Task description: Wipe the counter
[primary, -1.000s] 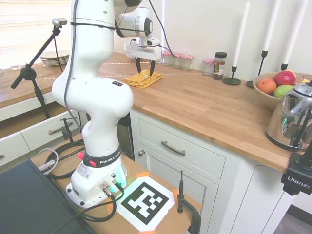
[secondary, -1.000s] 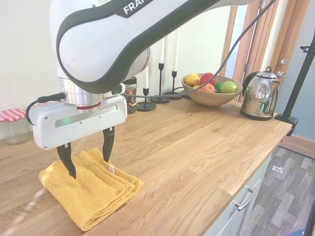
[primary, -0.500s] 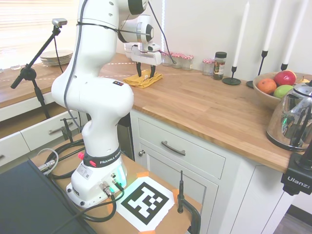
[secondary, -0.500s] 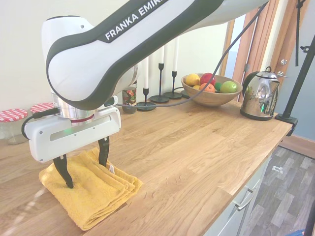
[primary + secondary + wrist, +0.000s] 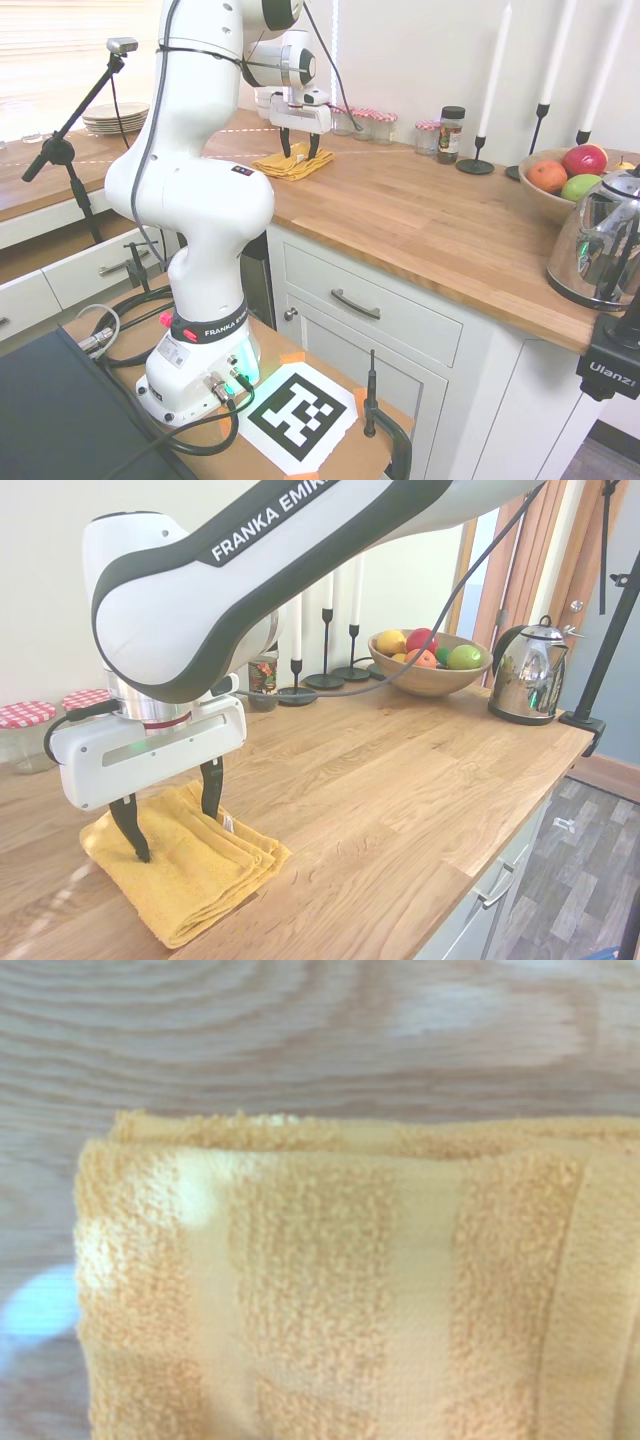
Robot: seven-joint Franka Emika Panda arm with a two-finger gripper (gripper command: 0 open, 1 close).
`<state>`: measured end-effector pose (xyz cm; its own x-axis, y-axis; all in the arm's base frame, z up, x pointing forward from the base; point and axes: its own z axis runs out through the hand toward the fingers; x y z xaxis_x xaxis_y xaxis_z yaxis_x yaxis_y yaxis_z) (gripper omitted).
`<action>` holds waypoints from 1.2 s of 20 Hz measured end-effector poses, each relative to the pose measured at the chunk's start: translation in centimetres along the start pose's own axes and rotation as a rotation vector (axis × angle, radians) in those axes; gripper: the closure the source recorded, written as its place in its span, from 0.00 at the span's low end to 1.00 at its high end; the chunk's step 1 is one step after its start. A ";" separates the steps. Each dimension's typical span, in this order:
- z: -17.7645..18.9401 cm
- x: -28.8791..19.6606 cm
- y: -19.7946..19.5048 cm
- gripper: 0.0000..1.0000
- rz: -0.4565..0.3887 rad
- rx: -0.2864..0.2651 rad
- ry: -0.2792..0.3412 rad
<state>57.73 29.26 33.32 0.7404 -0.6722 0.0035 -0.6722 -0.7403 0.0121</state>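
the gripper [image 5: 172, 825] stands with its fingers spread wide and pointing straight down, both tips pressed into the top of a folded yellow towel [image 5: 185, 875], with nothing pinched between them yet. the towel lies flat on the counter [image 5: 400, 780] set back from its front edge, at the end far from the fruit bowl [image 5: 425, 675] and the kettle [image 5: 527, 675]; jars with red checked lids [image 5: 25, 730] sit behind it against the wall. the step in hand looks like taking hold of the cloth, so the fingers should close slowly enough to gather a firm ridge of the layers (the wrist view shows several folds stacked, so a shallow pinch might lift only the top one). once held, steady downward pressure and long strokes along the plank grain toward the open middle of the worktop would suit, stopping short of the candlesticks [image 5: 325, 650] and bowl.
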 end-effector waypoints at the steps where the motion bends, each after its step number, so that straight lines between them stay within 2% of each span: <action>1: 0.0 0.1 0.0 1.00 0.001 0.000 0.000; 24: -0.1 0.4 0.2 1.00 0.006 0.022 0.012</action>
<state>57.90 28.81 33.37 0.7365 -0.6763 0.0158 -0.6762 -0.7366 -0.0102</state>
